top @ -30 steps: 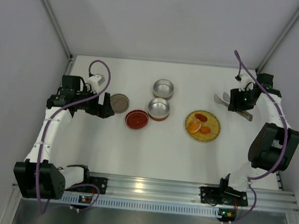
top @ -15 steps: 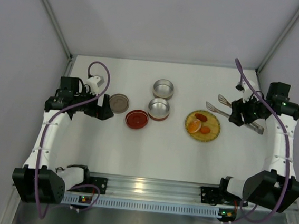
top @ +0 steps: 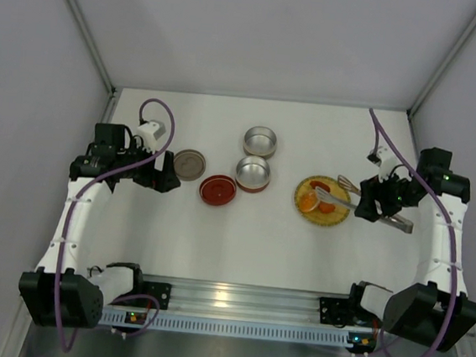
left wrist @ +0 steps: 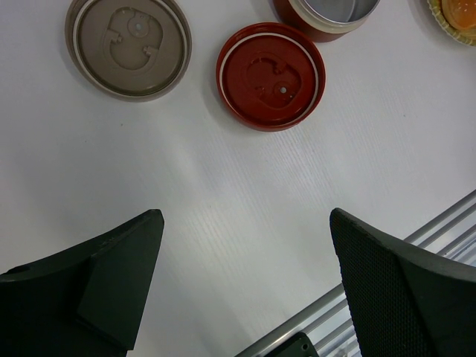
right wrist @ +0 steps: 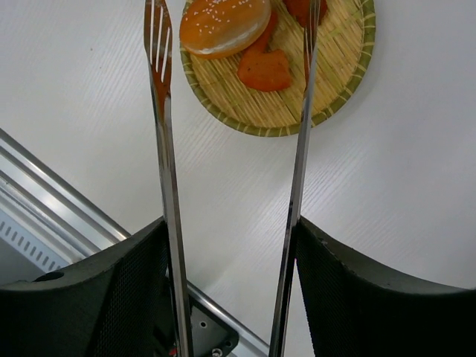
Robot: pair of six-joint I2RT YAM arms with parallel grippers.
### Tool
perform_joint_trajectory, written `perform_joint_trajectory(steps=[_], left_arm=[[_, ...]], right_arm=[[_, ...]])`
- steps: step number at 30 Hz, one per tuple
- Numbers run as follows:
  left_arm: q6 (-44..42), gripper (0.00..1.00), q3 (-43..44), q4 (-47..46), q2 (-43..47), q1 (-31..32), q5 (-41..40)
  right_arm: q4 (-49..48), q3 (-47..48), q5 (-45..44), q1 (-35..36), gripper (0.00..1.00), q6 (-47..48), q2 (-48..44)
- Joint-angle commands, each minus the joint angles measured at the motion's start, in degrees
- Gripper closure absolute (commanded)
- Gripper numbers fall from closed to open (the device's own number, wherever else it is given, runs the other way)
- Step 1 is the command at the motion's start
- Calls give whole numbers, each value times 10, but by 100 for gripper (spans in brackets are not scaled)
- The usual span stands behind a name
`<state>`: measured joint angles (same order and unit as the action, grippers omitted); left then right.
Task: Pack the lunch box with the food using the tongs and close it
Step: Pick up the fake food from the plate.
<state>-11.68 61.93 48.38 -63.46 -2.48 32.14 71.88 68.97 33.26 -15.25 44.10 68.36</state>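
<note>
Light fell soft and even from overhead, leaving the white table [top: 283,233] bright, close to washed out toward its far edge. Shadows were faint and short. In the left wrist view a pale grey one spread near the dark, slightly blurred fingers [left wrist: 97,290] of the left gripper [left wrist: 247,223]. The rail [top: 227,296] along the near edge carried a glare patch, and the tongs [right wrist: 167,186] showed bright streaks. From above, the food [top: 309,202] looked perhaps a little soft.

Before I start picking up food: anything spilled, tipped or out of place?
Nothing stands out. The food is on the woven plate, tins upright, lids flat, tongs in the right gripper.
</note>
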Motion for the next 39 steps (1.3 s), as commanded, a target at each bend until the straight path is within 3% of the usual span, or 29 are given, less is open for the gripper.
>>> perform_joint_trajectory(steps=[1,7,14,17,39], left_arm=[[-2,2,11,5,14,0,6],[1,2,5,6,16,1,-2],[3,1,-1,3,23,1,-30],[3,2,-6,3,26,0,-34],[7,2,-24,-14,33,0,-36]], right_arm=[[1,-3,13,2,35,-54,-25],[-34,-20,-19,31,35,-130,-36],[-110,-54,-128,178,36,-240,-63],[-120,-53,-163,205,37,-274,-53],[-145,-53,-217,275,37,-335,-6]])
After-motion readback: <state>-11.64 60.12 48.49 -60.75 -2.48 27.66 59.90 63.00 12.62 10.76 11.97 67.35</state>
